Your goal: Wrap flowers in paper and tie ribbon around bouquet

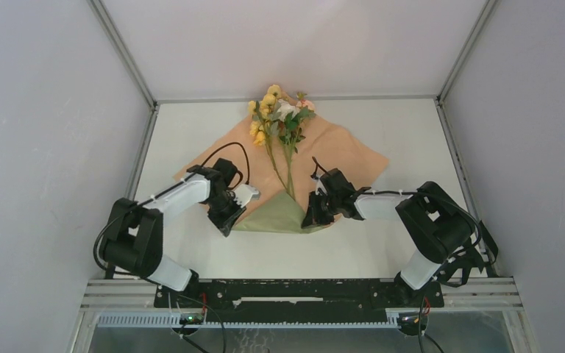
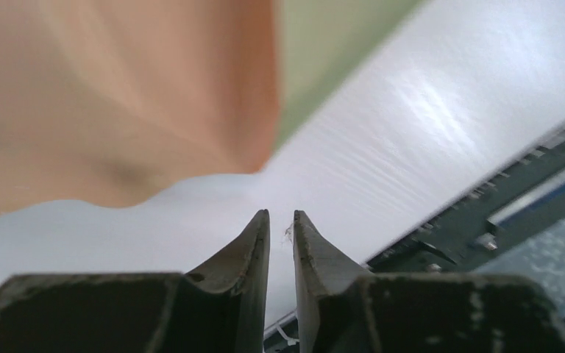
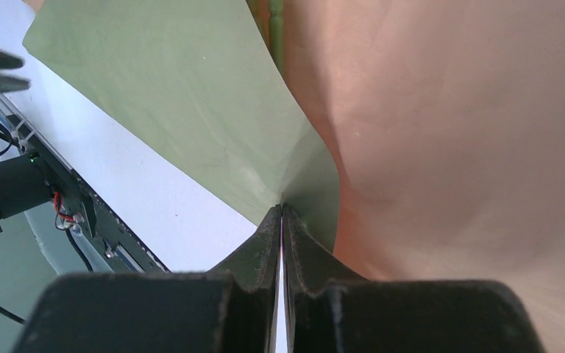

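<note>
Two claws sit by the paper (image 3: 184,110): the right claw (image 3: 282,211) pinches its green fold; the left claw (image 2: 281,215), barely parted, holds nothing beside it. Flowers (image 1: 276,118) lie on top.

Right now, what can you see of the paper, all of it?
The paper lies on the white table, a thin, slightly crinkled sheet, peach side up. Its near corner is folded over, showing olive green. The flowers lie on it, stems toward the fold, blooms past its far edge. The right gripper pinches the folded green edge; the left gripper sits beside the left edge, holding nothing.
</note>
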You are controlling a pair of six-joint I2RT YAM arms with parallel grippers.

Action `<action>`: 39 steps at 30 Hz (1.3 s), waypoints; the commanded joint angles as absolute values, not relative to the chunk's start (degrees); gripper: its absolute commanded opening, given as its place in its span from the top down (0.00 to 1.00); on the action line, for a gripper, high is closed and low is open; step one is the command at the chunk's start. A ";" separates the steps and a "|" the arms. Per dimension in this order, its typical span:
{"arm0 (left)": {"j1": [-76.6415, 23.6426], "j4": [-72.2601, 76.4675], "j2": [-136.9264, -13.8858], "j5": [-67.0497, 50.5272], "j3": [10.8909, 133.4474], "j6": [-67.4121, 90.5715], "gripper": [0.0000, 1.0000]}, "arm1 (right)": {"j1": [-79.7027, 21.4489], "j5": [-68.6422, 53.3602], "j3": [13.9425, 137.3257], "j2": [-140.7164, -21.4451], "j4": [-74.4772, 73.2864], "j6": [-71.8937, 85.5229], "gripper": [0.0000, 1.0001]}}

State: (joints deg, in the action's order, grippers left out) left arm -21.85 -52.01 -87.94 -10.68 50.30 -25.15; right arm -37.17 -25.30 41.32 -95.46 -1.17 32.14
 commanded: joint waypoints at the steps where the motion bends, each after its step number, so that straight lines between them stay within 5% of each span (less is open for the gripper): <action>1: -25.31 -60.09 -80.79 -22.21 58.28 -28.47 0.76 | -37.97 -22.95 40.08 -94.21 -3.42 31.96 0.89; 11: -32.32 -34.90 -95.71 -29.37 65.02 -9.93 0.76 | -38.96 -20.52 40.08 -93.11 -3.29 34.14 0.87; 17: -32.26 -34.22 -107.25 -28.12 65.84 -7.37 0.76 | -39.45 -17.05 40.00 -91.00 -7.07 34.56 0.86; 25: -32.24 -34.57 -107.85 -27.26 64.59 -7.29 0.77 | -37.35 -7.21 36.33 -82.79 -19.68 36.51 0.83; 32: -32.24 -33.73 -106.69 -27.50 63.82 -6.60 0.77 | -34.54 -3.67 30.61 -67.91 -22.24 44.70 0.64; 39: -32.21 -33.08 -106.74 -28.17 63.64 -5.79 0.77 | -38.99 -3.32 22.91 -64.13 -8.89 61.45 0.45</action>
State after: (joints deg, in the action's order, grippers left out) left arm -32.03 -36.42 -106.63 -30.22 64.73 -5.98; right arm -37.91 -5.45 25.52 -63.86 -16.36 50.57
